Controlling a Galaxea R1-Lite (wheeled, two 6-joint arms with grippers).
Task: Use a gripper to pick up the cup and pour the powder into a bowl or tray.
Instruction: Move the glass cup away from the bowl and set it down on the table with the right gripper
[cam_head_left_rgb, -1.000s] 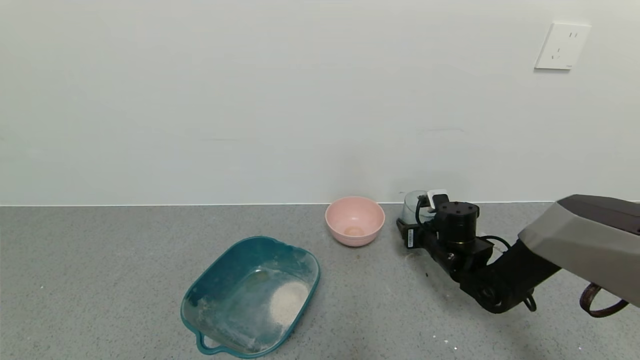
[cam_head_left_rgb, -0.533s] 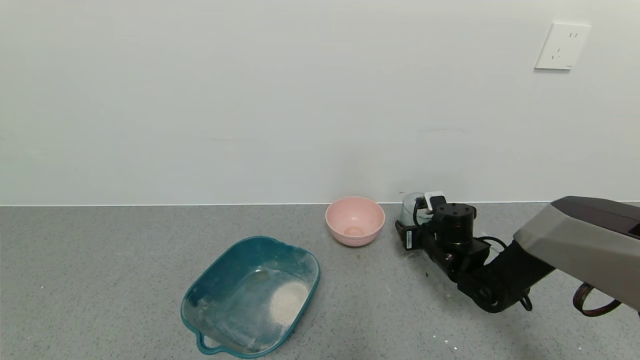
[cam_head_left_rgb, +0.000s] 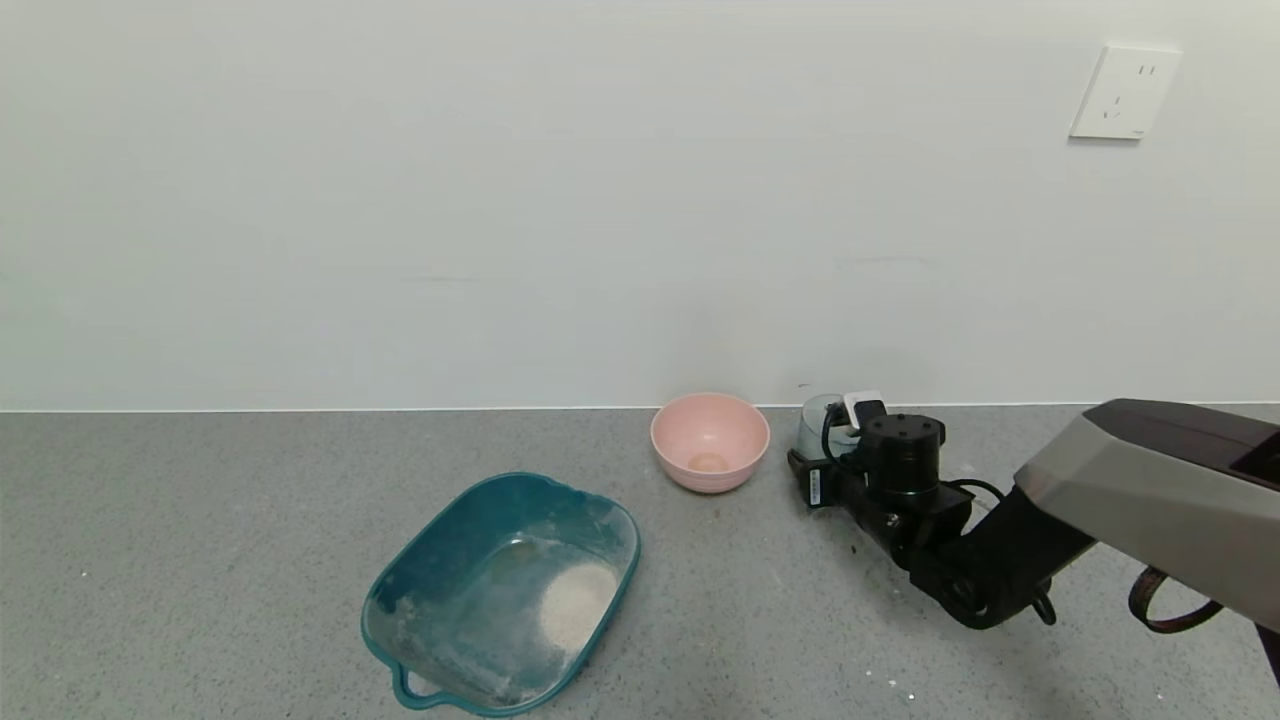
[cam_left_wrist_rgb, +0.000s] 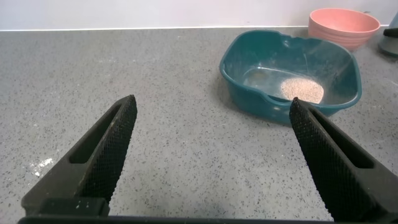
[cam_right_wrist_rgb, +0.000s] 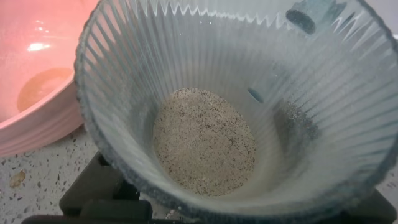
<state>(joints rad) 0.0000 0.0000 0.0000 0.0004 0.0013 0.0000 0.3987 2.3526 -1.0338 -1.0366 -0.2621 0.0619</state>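
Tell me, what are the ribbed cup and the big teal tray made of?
The cup looks like thin clear plastic, though it could be glass: you can see through its ribbed wall, and beige powder lies inside. The tray looks like smooth moulded plastic, with rounded corners and a loop handle, dusted white inside.

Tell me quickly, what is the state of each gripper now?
Left gripper: open, holding nothing, above the counter.
Right gripper: around the cup; whether shut, cannot be told.

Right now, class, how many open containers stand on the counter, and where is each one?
3: the teal tray nearest the robot, the pink bowl by the wall, and the ribbed cup just right of the bowl, at the right pincer.
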